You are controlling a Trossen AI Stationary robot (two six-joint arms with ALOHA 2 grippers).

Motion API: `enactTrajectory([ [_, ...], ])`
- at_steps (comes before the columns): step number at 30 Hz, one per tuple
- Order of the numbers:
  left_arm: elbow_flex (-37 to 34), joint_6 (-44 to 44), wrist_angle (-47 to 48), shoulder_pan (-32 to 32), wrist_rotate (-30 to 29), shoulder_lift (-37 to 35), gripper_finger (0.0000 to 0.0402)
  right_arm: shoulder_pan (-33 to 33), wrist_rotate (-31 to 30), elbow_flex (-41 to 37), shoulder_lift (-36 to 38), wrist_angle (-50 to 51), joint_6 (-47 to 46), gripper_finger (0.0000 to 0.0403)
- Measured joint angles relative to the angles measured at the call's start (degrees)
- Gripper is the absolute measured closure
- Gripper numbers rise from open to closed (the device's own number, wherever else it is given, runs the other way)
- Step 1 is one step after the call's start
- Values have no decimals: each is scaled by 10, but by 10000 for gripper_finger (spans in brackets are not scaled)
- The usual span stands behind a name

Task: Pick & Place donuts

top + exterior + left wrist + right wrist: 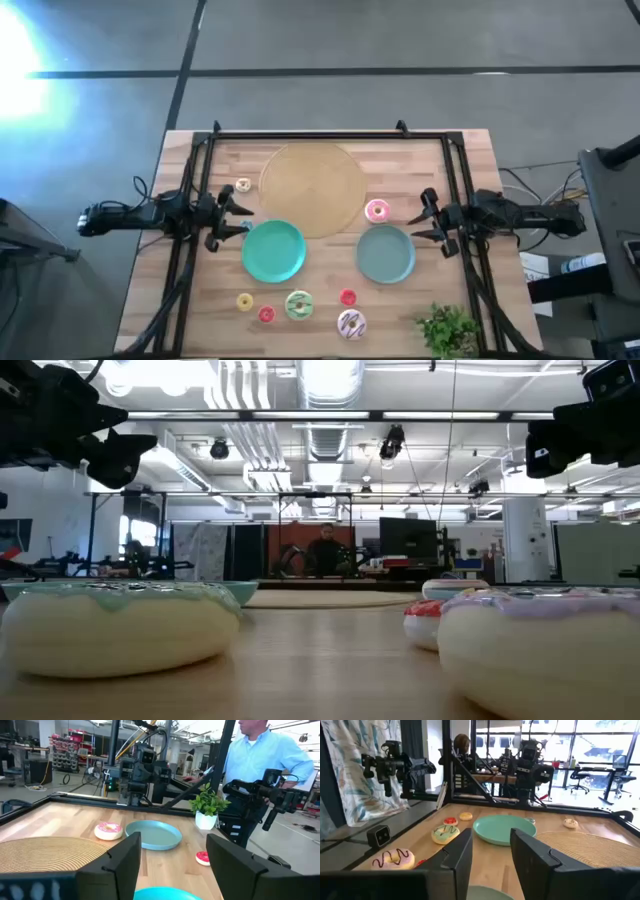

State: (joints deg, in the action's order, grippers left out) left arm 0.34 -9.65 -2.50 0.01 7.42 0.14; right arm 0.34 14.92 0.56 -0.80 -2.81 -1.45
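Observation:
Several toy donuts lie flat on the wooden table. In the high view a pink donut [377, 210] sits by the woven disc's right edge and a cream donut [243, 186] by its left edge. Near the front edge lie a yellow donut [245, 301], two red donuts [266, 314] [347, 297], a green donut [299, 305] and a white-pink donut [351, 323]. My left gripper [235, 218] hovers open left of the teal plate [273, 250]. My right gripper [430, 218] hovers open right of the pink donut, above the grey-green plate [386, 254]. Both hold nothing.
A large tan woven disc [313, 188] lies at the table's far middle. A small potted plant [447, 328] stands at the near right corner. A black frame [310, 135] borders the table. A person in a light blue shirt [265, 755] stands beyond the table's right side.

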Motion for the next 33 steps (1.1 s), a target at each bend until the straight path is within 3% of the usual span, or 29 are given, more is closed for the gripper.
enactTrajectory([
  [33, 0, 0, 0, 0, 0, 0, 202, 0, 0, 0, 0, 0, 0, 279],
])
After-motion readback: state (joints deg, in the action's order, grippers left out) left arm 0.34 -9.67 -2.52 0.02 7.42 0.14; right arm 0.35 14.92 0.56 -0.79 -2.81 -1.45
